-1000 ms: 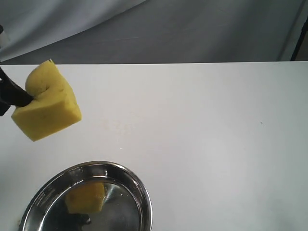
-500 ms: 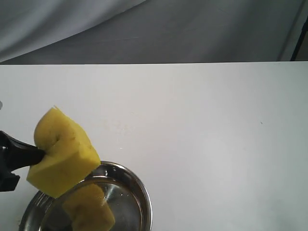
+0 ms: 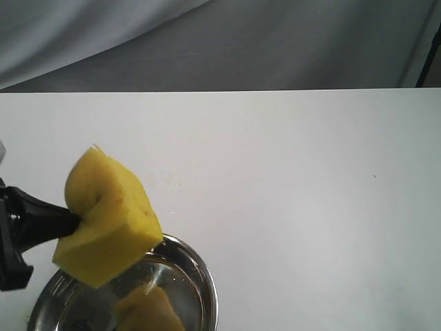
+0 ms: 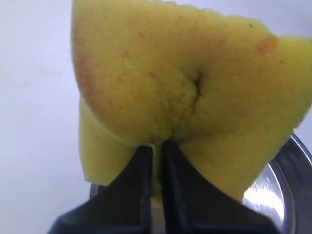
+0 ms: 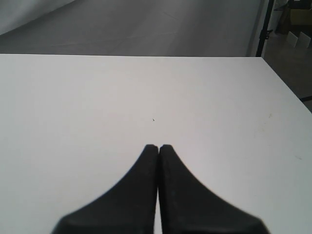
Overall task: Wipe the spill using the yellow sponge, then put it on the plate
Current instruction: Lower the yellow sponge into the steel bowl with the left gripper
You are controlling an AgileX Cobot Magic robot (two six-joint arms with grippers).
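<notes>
— Where's the open room?
— Smooth white bench (image 3: 310, 207) stretches wide beyond the left claw (image 3: 74, 221). The plate (image 3: 201, 272), round shiny steel with a raised rim, lies just below its tips.
— And the sponge?
— The sponge (image 3: 110, 221) is porous yellow foam, pinched by that claw so it creases, and it hangs tilted over the plate's rim. The arm reaches in slanting down.
— The other one?
— The right claw (image 5: 158, 148) is pressed together with nothing in it, over the bench.

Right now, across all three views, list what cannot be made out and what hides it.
plate: exterior view, cut off by the bottom edge and partly covered by the yellow sponge.
left gripper: exterior view, tips sunk into the sponge's fold.
spill: too faint to find on the table in any view.
</notes>
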